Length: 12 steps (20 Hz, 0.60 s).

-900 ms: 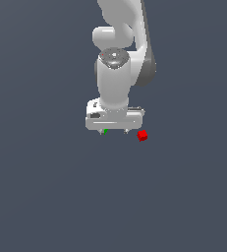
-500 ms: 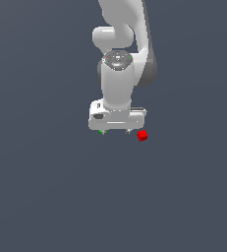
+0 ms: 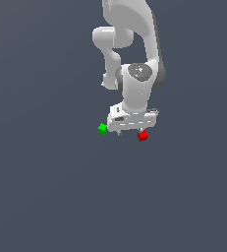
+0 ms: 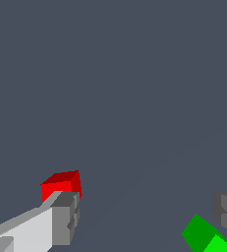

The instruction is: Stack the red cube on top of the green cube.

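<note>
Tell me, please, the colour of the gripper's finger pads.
The finger pads are grey, on white fingers; the wrist view shows this best.

No readable text, labels, brands or numbers in either view. The red cube (image 3: 142, 135), the green cube (image 3: 102, 129) and the arm surfaces all render plain, unmarked.
</note>
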### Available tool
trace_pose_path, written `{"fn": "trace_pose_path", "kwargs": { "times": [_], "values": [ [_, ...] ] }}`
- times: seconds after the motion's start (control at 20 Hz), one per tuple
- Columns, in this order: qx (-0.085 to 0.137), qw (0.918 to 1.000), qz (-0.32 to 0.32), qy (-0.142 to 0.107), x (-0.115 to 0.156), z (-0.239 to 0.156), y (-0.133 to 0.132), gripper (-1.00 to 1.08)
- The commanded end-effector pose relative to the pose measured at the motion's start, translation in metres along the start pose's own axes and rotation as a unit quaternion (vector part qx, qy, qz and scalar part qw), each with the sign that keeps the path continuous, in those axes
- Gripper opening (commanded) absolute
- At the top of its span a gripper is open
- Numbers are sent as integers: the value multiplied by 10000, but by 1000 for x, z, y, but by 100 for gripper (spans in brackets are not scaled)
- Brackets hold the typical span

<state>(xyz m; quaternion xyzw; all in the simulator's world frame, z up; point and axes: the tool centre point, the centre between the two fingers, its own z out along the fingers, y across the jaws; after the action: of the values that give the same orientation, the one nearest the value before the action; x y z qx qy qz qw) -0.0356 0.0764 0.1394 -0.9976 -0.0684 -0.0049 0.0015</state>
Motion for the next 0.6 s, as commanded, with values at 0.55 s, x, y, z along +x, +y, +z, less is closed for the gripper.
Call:
{"fn": "trace_pose_path", "kwargs": {
  "times": [0.55],
  "values": [
    [2,9977,-681,-49,-47,66,-90,100]
  ]
}}
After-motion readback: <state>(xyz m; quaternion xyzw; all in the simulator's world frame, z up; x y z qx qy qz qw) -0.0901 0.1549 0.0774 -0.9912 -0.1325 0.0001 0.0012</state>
